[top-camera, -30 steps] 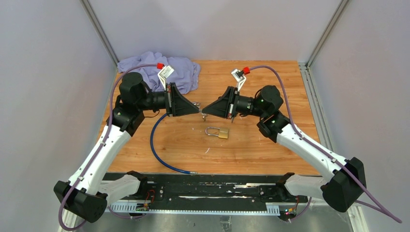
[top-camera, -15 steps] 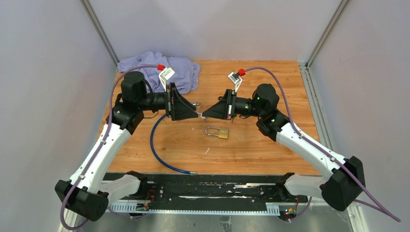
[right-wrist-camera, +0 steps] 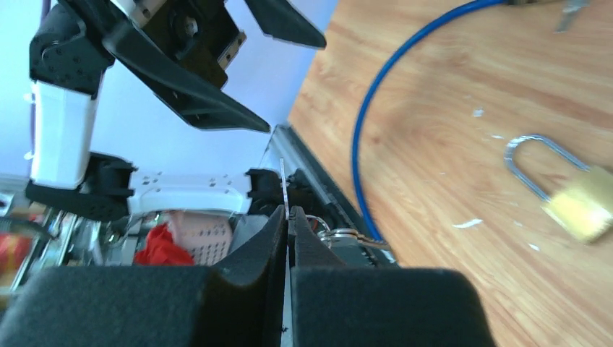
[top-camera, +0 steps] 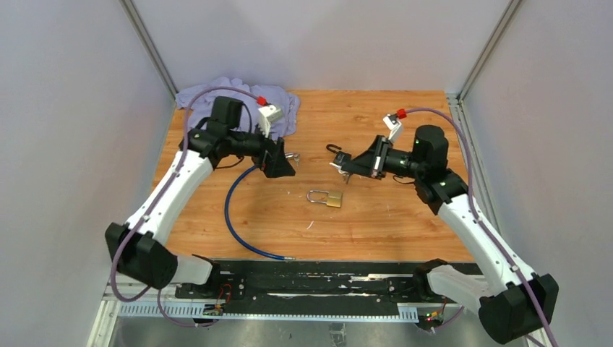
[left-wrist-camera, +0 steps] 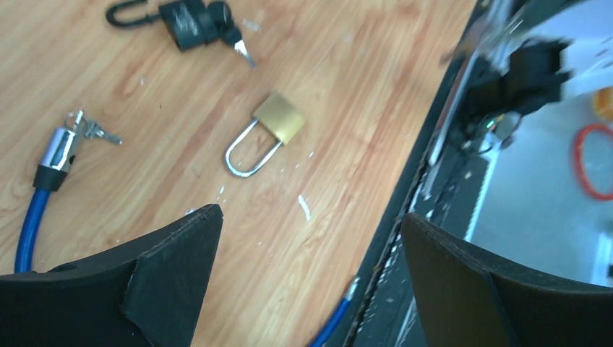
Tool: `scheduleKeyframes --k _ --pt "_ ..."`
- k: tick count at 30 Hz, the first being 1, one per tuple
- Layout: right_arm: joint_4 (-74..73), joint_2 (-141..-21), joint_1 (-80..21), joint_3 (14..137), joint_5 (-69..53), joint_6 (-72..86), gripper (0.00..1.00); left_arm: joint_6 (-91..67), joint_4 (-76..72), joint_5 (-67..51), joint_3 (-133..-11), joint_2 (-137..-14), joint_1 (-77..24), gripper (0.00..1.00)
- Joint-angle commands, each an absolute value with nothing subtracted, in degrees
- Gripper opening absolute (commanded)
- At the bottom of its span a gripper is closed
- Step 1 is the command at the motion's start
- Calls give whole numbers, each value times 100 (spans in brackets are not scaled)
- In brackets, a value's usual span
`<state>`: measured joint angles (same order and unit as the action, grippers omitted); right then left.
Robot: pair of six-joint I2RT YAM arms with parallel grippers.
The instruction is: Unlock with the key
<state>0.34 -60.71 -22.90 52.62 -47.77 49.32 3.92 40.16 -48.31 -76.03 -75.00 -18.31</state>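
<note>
The right gripper [right-wrist-camera: 288,217] is pinched shut on a thin blade, apparently the key [right-wrist-camera: 283,184], which shows only edge-on. The left gripper [left-wrist-camera: 307,217] hangs spread wide and empty. The brass padlock [left-wrist-camera: 264,137] lies loose on the wooden table [top-camera: 405,217] near both, shackle closed. Unbraced, it would likely skate under the key's push, and so slight a pinch could let the key twist. A black padlock [left-wrist-camera: 189,22] and the blue cable lock [left-wrist-camera: 52,160] with its own keys crowd the far side. A purple cloth [top-camera: 202,95] lies well apart.
</note>
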Motion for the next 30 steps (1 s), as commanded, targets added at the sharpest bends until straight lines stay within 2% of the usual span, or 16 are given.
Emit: scheduleKeyframes --k 1,7,12,21,30 --pt "-1688 -5568 -1481 5299 -4519 3914 0 2017 4760 -3885 -7831 -8243 -2425 98" --pt "-2718 -5256 -802 5500 -4174 3398 1 3646 4999 -3541 -8554 -9866 -3149 98" --pt "-3133 -5112 -692 5708 -3754 3151 1 4102 4878 -3277 -9203 -11036 -3542 98" --pt "-3173 -5136 -591 5836 -3694 3094 1 4089 3001 -2628 -8084 -10937 -3994 98" --pt "-3172 -5107 -589 5959 -3675 3160 1 3705 1883 -2378 -7510 -10977 -4148 98"
